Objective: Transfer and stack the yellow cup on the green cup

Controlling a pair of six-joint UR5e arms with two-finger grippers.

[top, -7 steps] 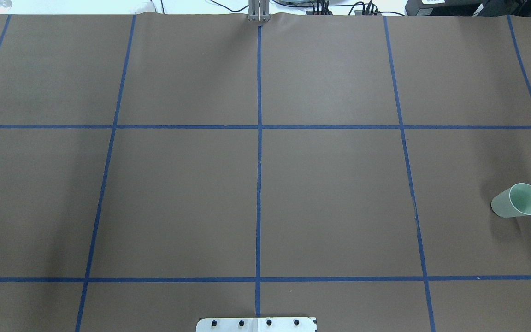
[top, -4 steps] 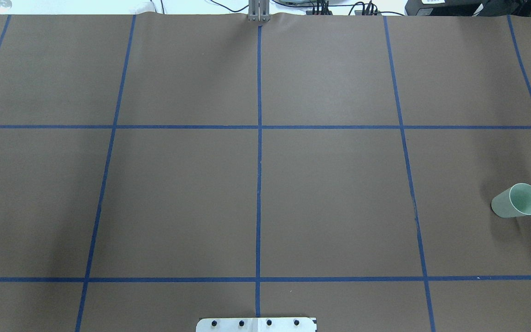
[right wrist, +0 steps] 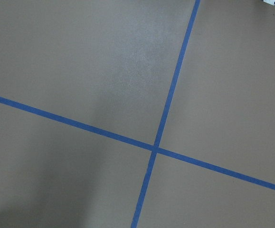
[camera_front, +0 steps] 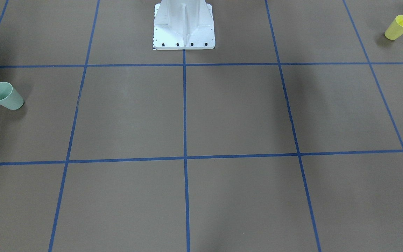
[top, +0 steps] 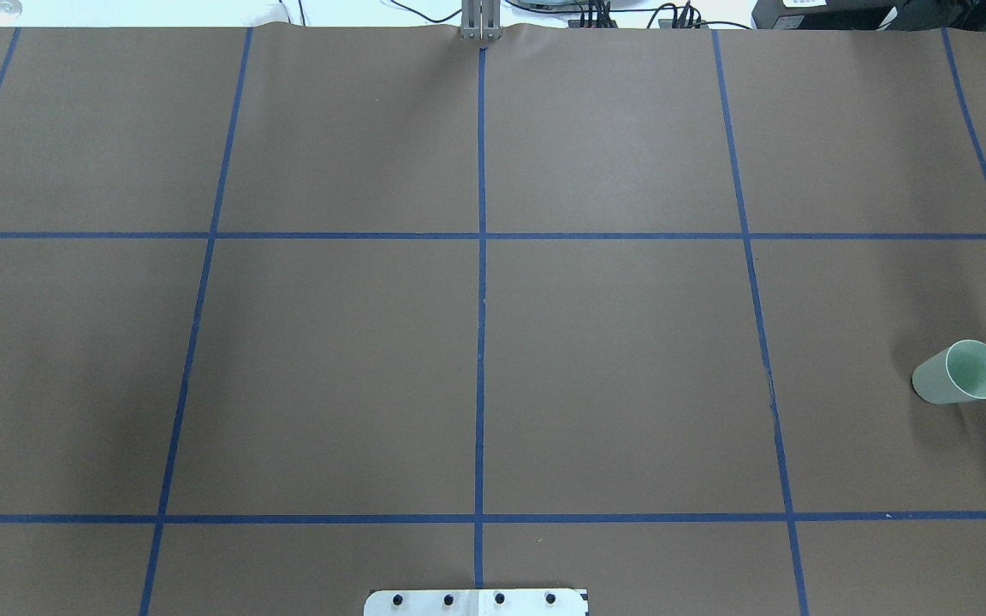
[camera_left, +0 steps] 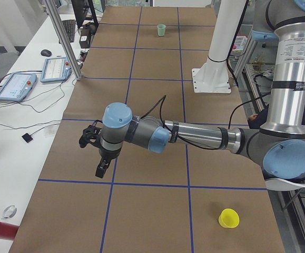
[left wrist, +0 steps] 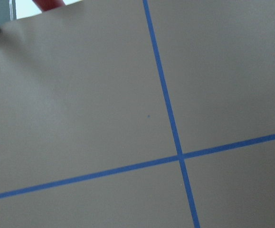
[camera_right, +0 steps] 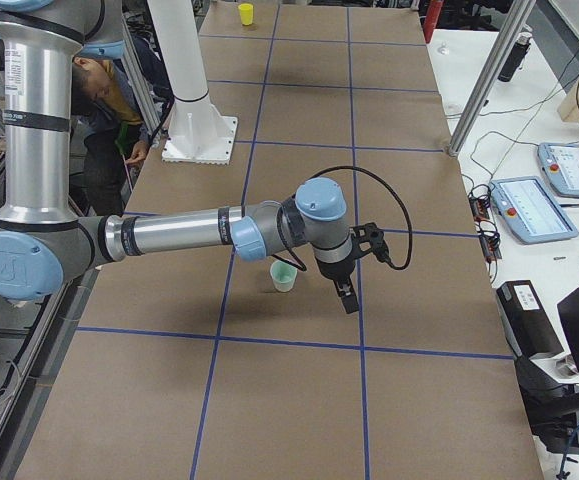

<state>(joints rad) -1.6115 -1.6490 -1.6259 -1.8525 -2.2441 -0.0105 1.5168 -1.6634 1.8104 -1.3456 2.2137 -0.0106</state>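
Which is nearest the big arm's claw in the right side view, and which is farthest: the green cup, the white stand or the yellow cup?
1. green cup: right beside the right claw, on the robot's side of it.
2. white stand: farther up the table, by the robot.
3. yellow cup: at the table's far end.

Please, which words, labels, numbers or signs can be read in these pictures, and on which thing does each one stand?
No text can be read.
Print on the left arm's tube: too small.
White label on the black box: blurred.
Pendant screens: blurred.
The yellow cup and green cup: plain.
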